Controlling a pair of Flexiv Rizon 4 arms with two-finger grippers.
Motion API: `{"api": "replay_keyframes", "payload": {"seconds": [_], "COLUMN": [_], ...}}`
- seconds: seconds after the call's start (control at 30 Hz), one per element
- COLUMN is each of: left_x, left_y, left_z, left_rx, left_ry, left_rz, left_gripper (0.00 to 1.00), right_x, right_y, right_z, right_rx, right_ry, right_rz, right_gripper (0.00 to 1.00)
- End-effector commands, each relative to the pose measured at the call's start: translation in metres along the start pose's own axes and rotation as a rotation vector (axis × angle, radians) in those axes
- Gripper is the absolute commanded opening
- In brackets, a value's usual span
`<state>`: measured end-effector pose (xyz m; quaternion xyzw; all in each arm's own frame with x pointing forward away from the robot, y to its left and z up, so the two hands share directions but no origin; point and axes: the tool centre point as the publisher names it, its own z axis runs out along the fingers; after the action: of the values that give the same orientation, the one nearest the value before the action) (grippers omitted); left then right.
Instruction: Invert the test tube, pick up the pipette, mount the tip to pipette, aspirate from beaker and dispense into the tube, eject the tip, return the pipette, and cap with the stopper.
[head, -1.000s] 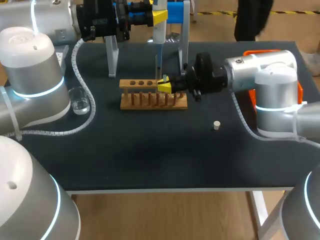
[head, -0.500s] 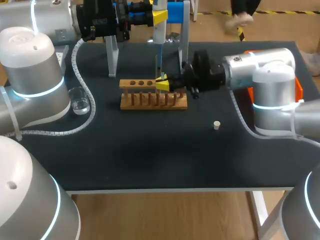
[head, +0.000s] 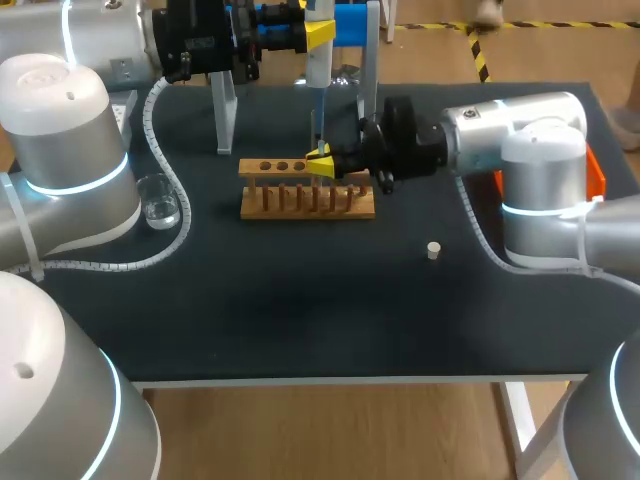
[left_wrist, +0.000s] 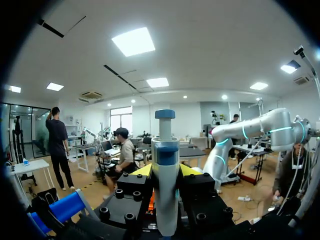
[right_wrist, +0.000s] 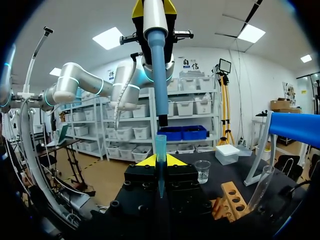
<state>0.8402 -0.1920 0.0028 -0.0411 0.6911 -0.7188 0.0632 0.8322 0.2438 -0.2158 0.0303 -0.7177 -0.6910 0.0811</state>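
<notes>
The left tool (left_wrist: 165, 171) grips the pipette (right_wrist: 156, 45), pointing down. The right tool (right_wrist: 160, 161) grips the tip (right_wrist: 160, 143) straight under it, so they can join.

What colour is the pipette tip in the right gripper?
Translucent light blue. The pipette tip shows best in the right wrist view.

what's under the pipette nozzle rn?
The tip, upright in the right end effector, sits just below the pipette with a small gap, not yet mounted. Whatever lies beneath the tip is covered by the end effector.
</notes>
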Motion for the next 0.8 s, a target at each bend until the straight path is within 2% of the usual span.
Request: {"api": "replay_keyframes", "payload": {"seconds": [0.03,0.8], "left_x": [-0.0004,-0.0004], "left_y": [0.0003,0.0003], "left_z": [0.0003,0.0003], "left_rx": [0.001,0.001], "left_ry": [0.0,0.0], "left_rz": [0.001,0.001], "left_gripper": [0.0,0.0], "right_x": [-0.0015,-0.0039], "right_y": [0.0006,0.0057], "right_z": [0.0008,0.0033], "right_rx": [0.003,-0.003], "right_ry": [-0.001,-0.002], "right_rz": [0.002,-0.004], "right_gripper": [0.0,0.0]}}
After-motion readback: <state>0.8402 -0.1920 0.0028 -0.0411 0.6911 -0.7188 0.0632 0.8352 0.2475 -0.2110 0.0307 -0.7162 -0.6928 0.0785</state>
